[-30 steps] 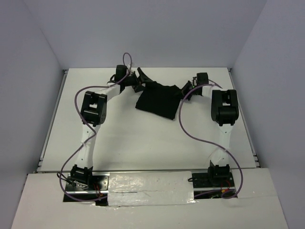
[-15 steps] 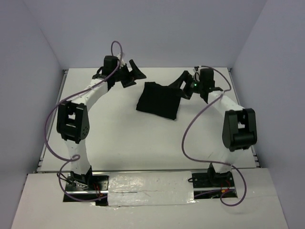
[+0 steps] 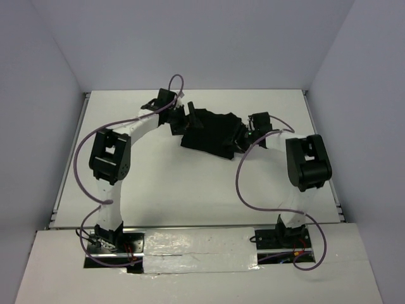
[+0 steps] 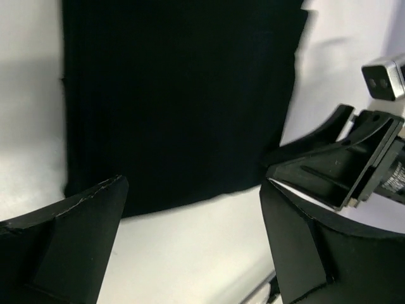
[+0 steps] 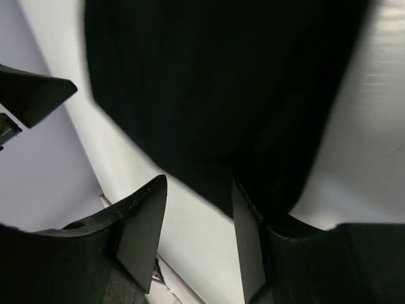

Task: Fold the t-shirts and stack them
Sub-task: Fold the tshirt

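Note:
The black t-shirt [image 3: 212, 133] lies folded into a compact, roughly square block at the far middle of the white table. My left gripper [image 3: 190, 120] is open at its left edge. In the left wrist view [image 4: 190, 209] the jaws stand wide apart over bare table, just short of the shirt's edge [image 4: 177, 101]. My right gripper [image 3: 240, 136] is open at the shirt's right edge. In the right wrist view [image 5: 196, 206] one finger [image 5: 250, 240] is over the cloth [image 5: 221, 95] and the other is over the table. No tag shows.
The white table [image 3: 190, 183] is enclosed by grey walls at the back and sides, with metal rails along its left [image 3: 69, 158] and right [image 3: 326, 158] edges. Purple cables [image 3: 243, 183] loop off both arms. The right gripper shows in the left wrist view [image 4: 342, 164].
Both grippers were raised and apart from the shirt half a second ago. They have come down and inward to its left and right edges. The shirt has not moved.

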Motion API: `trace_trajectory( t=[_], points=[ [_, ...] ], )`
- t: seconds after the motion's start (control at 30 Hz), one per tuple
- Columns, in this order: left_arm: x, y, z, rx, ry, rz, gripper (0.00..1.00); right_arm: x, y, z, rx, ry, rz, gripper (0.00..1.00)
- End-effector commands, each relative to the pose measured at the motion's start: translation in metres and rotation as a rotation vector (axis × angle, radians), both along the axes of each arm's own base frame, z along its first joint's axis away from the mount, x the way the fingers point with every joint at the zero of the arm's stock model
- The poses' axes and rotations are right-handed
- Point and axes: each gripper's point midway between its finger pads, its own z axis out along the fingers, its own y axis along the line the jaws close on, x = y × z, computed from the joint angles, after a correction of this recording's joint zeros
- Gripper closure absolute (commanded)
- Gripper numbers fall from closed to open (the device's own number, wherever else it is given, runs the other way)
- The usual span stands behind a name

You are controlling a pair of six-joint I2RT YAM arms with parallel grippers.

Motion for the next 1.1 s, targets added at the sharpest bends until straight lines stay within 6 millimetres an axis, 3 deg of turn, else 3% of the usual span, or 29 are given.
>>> trace_trajectory(
  t=[0.0,0.07,0.1,0.17,0.27,0.3,0.33,0.37,0.43,0.47,0.5,0.53,0.57,0.6,0.63,0.67,0.7,0.73,0.8,0.83,0.9,0.97,1.07],
  points=[
    [0.007,0.006,-0.044,0.040,0.082,0.035,0.00,0.001,-0.002,-0.029,-0.028,0.082,-0.002,0.51],
    [0.008,0.011,-0.061,0.069,0.109,0.056,0.00,-0.003,-0.006,-0.036,-0.067,0.117,0.001,0.53],
    [0.006,0.015,-0.079,0.096,0.150,0.068,0.00,-0.010,-0.012,-0.043,-0.105,0.160,-0.018,0.53],
    [-0.003,0.019,-0.093,0.125,0.213,0.082,0.00,-0.018,-0.013,-0.037,-0.101,0.159,-0.014,0.52],
    [-0.018,0.024,-0.099,0.137,0.255,0.103,0.00,-0.019,-0.001,0.003,-0.021,0.056,0.057,0.48],
    [-0.023,0.027,-0.086,0.132,0.234,0.111,0.00,-0.019,0.002,0.018,-0.001,0.027,0.076,0.45],
    [-0.022,0.029,-0.076,0.132,0.210,0.127,0.00,-0.014,0.004,0.050,0.008,-0.059,0.088,0.43],
    [-0.021,0.030,-0.047,0.117,0.157,0.136,0.00,-0.017,0.003,0.064,0.003,-0.084,0.105,0.39],
    [-0.020,0.036,-0.013,0.122,0.108,0.170,0.00,-0.013,0.001,0.123,-0.011,-0.228,0.108,0.27],
    [-0.018,0.038,0.031,0.095,0.025,0.187,0.00,-0.020,-0.003,0.135,-0.028,-0.230,0.104,0.09],
    [-0.019,0.041,0.052,0.090,-0.012,0.206,0.00,-0.027,-0.007,0.167,-0.038,-0.304,0.092,0.00],
    [-0.024,0.052,0.086,0.103,-0.074,0.251,0.00,-0.027,-0.013,0.188,-0.077,-0.363,0.070,0.00],
    [-0.025,0.058,0.109,0.106,-0.116,0.278,0.01,-0.045,-0.022,0.206,-0.108,-0.377,0.053,0.00],
    [-0.030,0.066,0.122,0.119,-0.137,0.303,0.00,-0.051,-0.029,0.220,-0.141,-0.408,0.030,0.00],
    [-0.041,0.083,0.144,0.157,-0.170,0.359,0.00,-0.060,-0.044,0.217,-0.223,-0.388,-0.005,0.00],
    [-0.051,0.089,0.153,0.173,-0.176,0.370,0.00,-0.076,-0.054,0.234,-0.256,-0.435,-0.030,0.00],
    [-0.058,0.101,0.159,0.209,-0.187,0.407,0.00,-0.082,-0.068,0.234,-0.330,-0.446,-0.071,0.00],
    [-0.079,0.124,0.172,0.267,-0.195,0.467,0.00,-0.096,-0.078,0.230,-0.368,-0.419,-0.089,0.00],
    [-0.104,0.148,0.184,0.323,-0.208,0.546,0.01,-0.123,-0.093,0.238,-0.418,-0.465,-0.125,0.00],
    [-0.131,0.176,0.196,0.369,-0.238,0.629,0.00,-0.139,-0.105,0.247,-0.448,-0.510,-0.169,0.00],
    [-0.169,0.207,0.209,0.390,-0.287,0.711,0.00,-0.154,-0.126,0.244,-0.538,-0.515,-0.226,0.00],
    [-0.197,0.234,0.205,0.473,-0.282,0.771,0.00,-0.171,-0.148,0.260,-0.597,-0.541,-0.336,0.00],
    [-0.234,0.260,0.195,0.553,-0.284,0.792,0.00,-0.189,-0.169,0.268,-0.681,-0.554,-0.403,0.00]
  ],
)
